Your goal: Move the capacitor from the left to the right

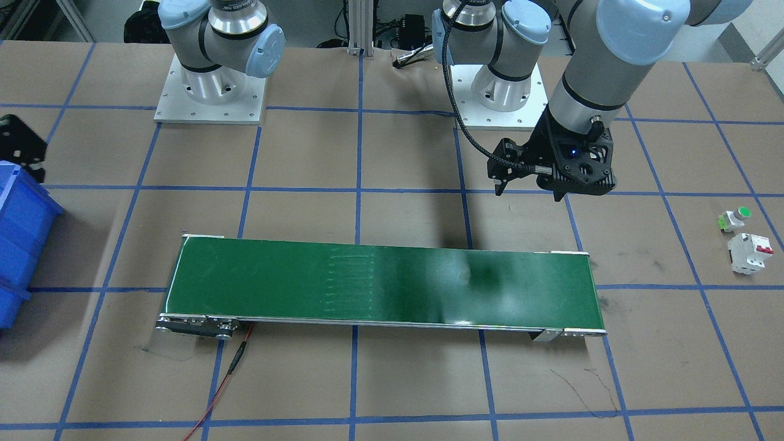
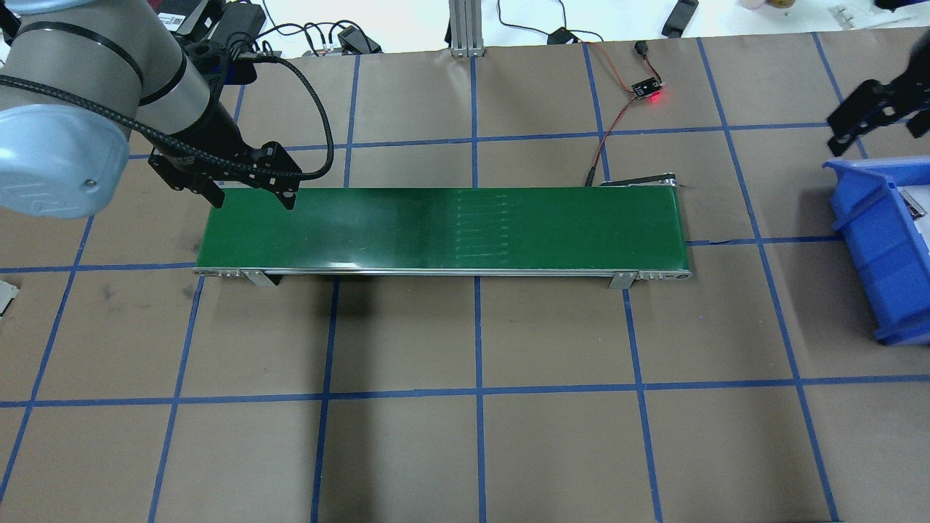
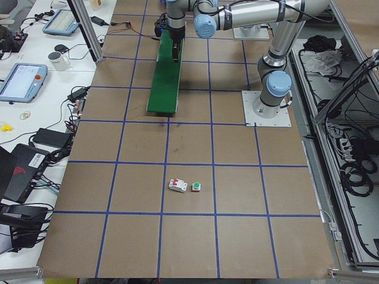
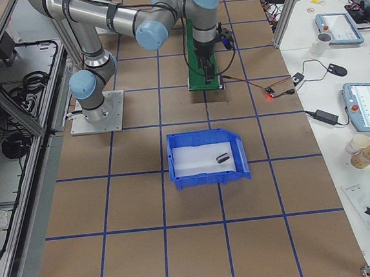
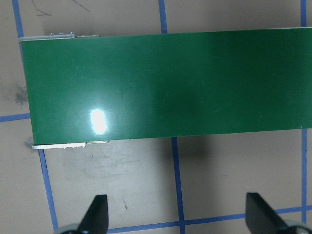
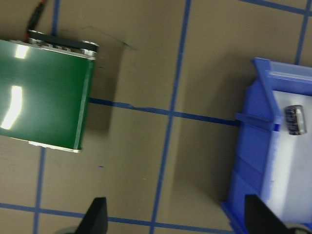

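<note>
We judge the transfer to be at its closing step. The capacitor [image 6: 295, 119] lies on its side on the pale floor of the blue bin [image 4: 208, 177], on the robot's right side, well apart from the green conveyor belt [image 2: 436, 225]. In the overhead view the bin sits at 3 o'clock from the belt. In the right wrist view the capacitor is at about 2 o'clock from the right gripper [image 6: 175, 199].

That gripper hangs above the taped table between the belt's end and the bin, its fingers spread wide with nothing between them. The left gripper [image 5: 175, 196] is equally wide apart and empty. It hovers beside the belt's other end, at about 10 o'clock of the belt in the overhead view.

With the part in the bin, we think the next move calls only for both arms to pull back clear of the bin and belt.

We can read no writing. The capacitor's pale stripe and the white breaker [image 1: 748, 252] beside the green-capped push-button [image 1: 733, 219] are too small for us to make out any label.
</note>
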Robot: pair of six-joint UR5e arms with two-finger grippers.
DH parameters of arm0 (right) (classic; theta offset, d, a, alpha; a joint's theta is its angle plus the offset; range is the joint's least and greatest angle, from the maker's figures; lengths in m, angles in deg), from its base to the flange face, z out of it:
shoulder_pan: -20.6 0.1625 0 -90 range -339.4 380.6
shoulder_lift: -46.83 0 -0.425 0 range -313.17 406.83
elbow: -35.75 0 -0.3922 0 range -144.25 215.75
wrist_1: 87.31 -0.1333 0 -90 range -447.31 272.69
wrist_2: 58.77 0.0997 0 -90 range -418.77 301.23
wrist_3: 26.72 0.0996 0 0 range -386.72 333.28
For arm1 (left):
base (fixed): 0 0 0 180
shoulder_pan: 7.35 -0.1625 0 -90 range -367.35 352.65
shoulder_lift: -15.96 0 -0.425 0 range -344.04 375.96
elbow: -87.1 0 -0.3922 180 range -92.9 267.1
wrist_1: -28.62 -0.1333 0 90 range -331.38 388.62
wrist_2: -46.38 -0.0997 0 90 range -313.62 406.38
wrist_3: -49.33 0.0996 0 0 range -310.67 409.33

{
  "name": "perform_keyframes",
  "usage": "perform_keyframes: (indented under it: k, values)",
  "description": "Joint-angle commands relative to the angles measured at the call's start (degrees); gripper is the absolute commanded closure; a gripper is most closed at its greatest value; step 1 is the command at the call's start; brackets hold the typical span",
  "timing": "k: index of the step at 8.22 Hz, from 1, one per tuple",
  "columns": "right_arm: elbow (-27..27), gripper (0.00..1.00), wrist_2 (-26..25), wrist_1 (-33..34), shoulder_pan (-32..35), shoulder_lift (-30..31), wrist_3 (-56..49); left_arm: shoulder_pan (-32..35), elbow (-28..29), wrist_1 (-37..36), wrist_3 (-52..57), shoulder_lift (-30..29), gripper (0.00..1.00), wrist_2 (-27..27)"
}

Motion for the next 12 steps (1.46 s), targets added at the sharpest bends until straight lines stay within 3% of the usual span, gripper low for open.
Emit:
perform_keyframes:
  k: [1,3,12]
  values:
    - [0.7,0.00,0.1,-2.0,19.3,1.6,25.3,0.0,0.1,-0.1,-0.1,-0.2,0.00,-0.1]
    - [1.1,0.00,0.1,-1.4,27.2,0.2,35.7,0.0,0.1,-0.1,-0.1,-0.2,0.00,-0.1]
    - [0.9,0.00,-0.8,-2.3,27.7,0.5,35.3,0.0,0.0,-0.2,0.3,-0.1,0.00,-0.5]
